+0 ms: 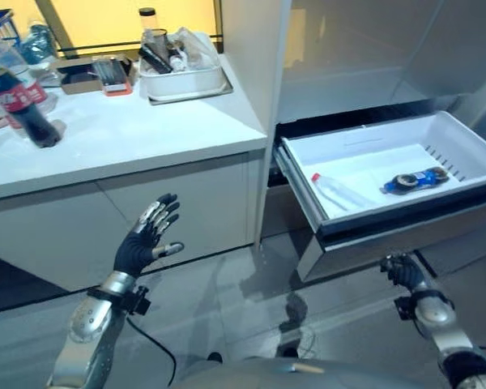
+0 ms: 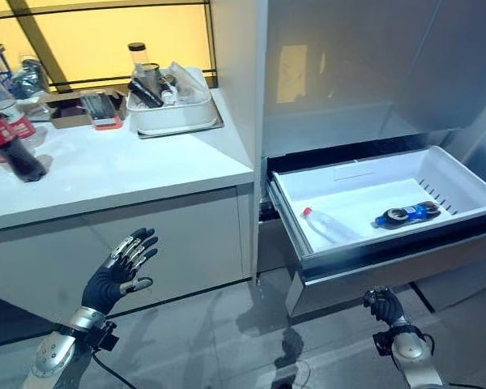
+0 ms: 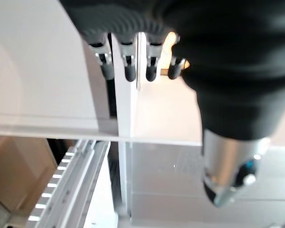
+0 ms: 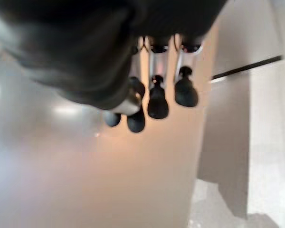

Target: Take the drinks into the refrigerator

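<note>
Drawer (image 1: 470,134) my landmark: two bottles inside, cola bottle (image 1: 16,93) on surface (image 1: 130,138) far left of it. Left robot hand (image 1: 146,235) released, right robot hand (image 1: 403,271) clenched, empty. I'd grasp cola mid-body, upright.

Two bottles (image 1: 413,179) lie in the open drawer (image 1: 364,215) at right; a cola bottle (image 1: 20,101) stands on the counter (image 1: 121,134), upper left.

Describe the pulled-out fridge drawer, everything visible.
The drawer is a white, plastic-looking bin with a dark front edge over a grey metallic front panel, pulled fully open below the fridge body. Slots line its right inner wall. Two bottles lie flat inside: a clear bottle with a red cap, and a blue-labelled bottle. Neither hand touches it.
</note>
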Motion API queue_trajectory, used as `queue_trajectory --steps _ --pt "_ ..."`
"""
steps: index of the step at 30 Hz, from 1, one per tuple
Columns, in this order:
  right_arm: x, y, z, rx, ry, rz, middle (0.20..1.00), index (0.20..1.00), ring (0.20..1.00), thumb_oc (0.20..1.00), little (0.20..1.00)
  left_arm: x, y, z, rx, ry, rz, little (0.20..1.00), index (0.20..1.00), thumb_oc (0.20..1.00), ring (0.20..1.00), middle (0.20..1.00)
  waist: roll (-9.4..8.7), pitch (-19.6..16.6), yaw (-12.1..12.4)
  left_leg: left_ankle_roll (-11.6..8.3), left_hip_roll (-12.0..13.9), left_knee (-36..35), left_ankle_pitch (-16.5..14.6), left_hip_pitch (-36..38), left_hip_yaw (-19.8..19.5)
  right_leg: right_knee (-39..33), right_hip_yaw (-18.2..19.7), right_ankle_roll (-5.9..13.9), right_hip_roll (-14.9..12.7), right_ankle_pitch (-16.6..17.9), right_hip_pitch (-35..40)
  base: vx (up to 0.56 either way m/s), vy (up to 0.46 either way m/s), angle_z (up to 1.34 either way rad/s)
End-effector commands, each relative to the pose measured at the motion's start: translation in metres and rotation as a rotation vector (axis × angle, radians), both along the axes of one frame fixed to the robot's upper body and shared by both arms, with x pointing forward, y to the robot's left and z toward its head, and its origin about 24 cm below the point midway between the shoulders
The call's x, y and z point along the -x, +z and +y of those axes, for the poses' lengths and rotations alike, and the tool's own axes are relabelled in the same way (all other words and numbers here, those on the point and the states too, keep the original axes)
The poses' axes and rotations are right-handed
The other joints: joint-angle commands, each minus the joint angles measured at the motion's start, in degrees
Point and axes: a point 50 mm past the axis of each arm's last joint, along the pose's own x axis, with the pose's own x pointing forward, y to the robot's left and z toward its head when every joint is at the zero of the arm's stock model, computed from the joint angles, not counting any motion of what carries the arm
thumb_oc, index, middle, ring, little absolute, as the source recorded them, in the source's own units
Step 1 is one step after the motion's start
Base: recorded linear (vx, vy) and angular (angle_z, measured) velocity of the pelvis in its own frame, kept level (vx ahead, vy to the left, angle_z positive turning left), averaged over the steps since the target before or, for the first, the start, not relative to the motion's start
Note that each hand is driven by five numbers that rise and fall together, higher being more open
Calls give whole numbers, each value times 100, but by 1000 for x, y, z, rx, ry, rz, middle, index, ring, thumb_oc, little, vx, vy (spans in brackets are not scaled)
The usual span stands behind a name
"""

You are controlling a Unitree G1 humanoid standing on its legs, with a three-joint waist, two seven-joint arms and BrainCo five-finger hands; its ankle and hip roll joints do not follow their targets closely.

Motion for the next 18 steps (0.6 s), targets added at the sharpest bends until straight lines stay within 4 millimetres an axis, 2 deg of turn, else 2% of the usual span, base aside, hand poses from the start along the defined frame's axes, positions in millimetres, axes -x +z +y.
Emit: queue_trajectory --steps 1,4,11,18 --pt "-43 42 -10 94 47 -161 200 200 200 200 200 -7 33 -7 -15 -56 -178 1000 1000 1000 1000 1000 -153 57 89 210 -167 270 -411 -64 455 864 -75 100 -133 -824 -118 -8 10 25" --pt "-52 53 -11 106 45 -204 200 200 200 200 200 -7 34 -7 -13 -54 -184 1000 1000 1000 1000 1000 -140 90 137 228 -206 315 -412 -102 397 929 -138 112 -170 -835 -130 -7 8 4" --pt "-64 63 -14 124 30 -228 200 200 200 200 200 -9 37 -10 -11 -73 -191 1000 1000 1000 1000 1000 -119 122 247 252 -270 357 -387 -183 232 1031 -301 115 -247 -870 -152 -12 8 12" --pt "-88 77 -9 129 40 -256 200 200 200 200 200 -11 39 -12 -8 -89 -193 1000 1000 1000 1000 1000 -111 135 404 266 -325 380 -355 -247 78 1048 -461 116 -295 -876 -140 -6 0 11"
